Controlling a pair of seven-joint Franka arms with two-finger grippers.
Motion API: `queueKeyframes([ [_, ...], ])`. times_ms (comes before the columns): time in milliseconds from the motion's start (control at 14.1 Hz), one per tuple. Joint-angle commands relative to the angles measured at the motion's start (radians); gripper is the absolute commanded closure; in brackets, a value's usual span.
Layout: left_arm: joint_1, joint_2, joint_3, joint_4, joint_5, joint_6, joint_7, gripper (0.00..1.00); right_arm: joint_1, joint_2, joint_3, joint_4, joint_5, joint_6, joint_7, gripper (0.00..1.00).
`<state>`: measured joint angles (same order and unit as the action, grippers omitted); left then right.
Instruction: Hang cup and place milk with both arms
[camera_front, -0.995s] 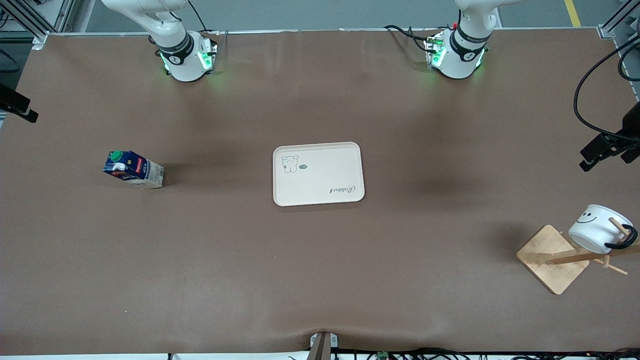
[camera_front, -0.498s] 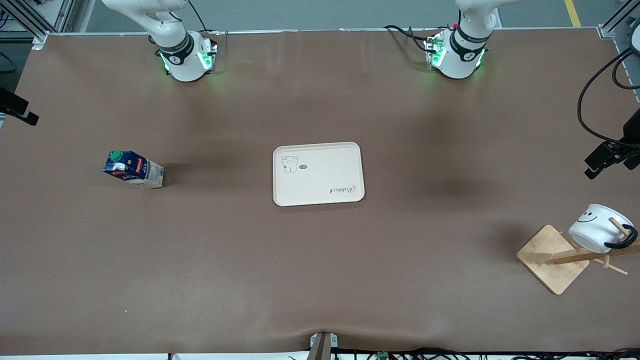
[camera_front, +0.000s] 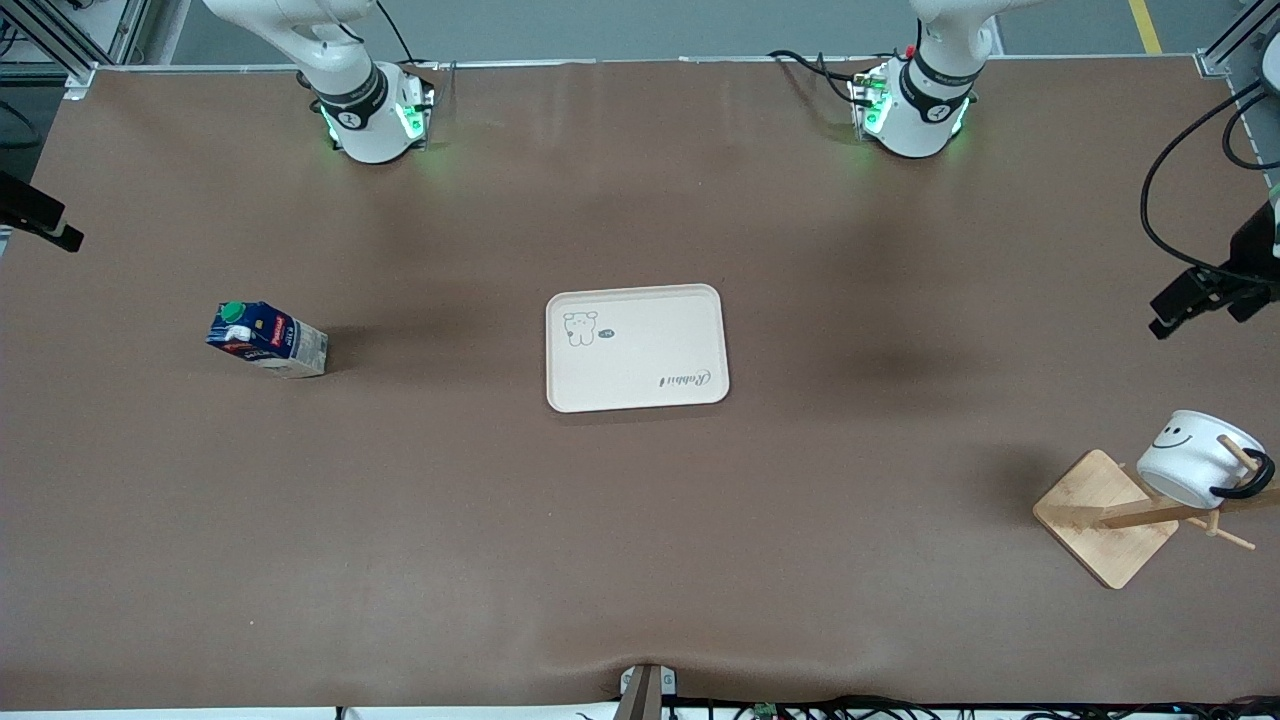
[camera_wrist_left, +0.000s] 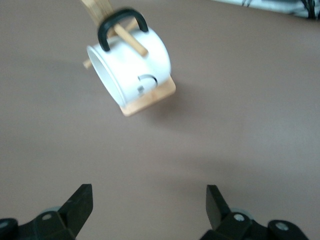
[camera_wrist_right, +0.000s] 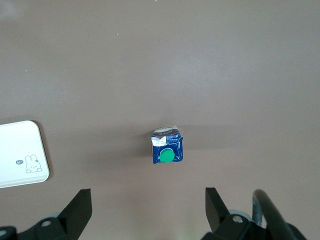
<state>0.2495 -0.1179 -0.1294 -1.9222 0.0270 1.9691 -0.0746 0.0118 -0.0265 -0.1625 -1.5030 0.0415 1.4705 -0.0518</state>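
Note:
The white cup (camera_front: 1192, 466) with a smiley face hangs by its black handle on a peg of the wooden rack (camera_front: 1105, 517) at the left arm's end of the table. In the left wrist view the cup (camera_wrist_left: 134, 67) is tilted on the peg. My left gripper (camera_wrist_left: 149, 205) is open and empty, up over the bare table beside the rack; it also shows in the front view (camera_front: 1200, 295). The dark-blue milk (camera_front: 266, 339) with its green cap stands at the right arm's end. My right gripper (camera_wrist_right: 148, 205) is open and empty, high over the milk (camera_wrist_right: 167, 146).
A cream tray (camera_front: 637, 347) with a rabbit print lies at the table's middle, and its corner shows in the right wrist view (camera_wrist_right: 22, 152). The rack's square wooden base (camera_wrist_left: 150, 97) sits under the cup. Black cables hang by the left arm's end.
My left gripper has shifted a little over its end of the table, down and back up in the view. The cup, milk and tray have not moved.

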Motion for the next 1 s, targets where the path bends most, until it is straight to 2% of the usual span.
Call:
queueKeyframes([
  [0, 0.002, -0.014, -0.044, 0.099, -0.013, -0.191, 0.007, 0.0, -0.007, 0.007, 0.0, 0.012, -0.008, -0.009, -0.002, 0.0],
  [142, 0.002, -0.014, -0.073, 0.155, -0.013, -0.304, 0.01, 0.0, -0.009, 0.007, 0.0, 0.012, -0.009, -0.007, -0.002, 0.0],
  [355, 0.002, -0.017, -0.139, 0.203, -0.013, -0.381, 0.004, 0.0, -0.006, 0.011, 0.0, 0.012, -0.009, -0.004, -0.002, 0.0],
  [498, 0.004, -0.019, -0.167, 0.219, -0.013, -0.388, -0.002, 0.0, -0.009, 0.011, 0.0, 0.012, -0.009, -0.002, -0.002, 0.0],
  [924, 0.007, -0.005, -0.167, 0.278, -0.032, -0.389, -0.004, 0.0, -0.007, 0.013, -0.002, 0.007, -0.009, -0.007, 0.004, 0.0],
])
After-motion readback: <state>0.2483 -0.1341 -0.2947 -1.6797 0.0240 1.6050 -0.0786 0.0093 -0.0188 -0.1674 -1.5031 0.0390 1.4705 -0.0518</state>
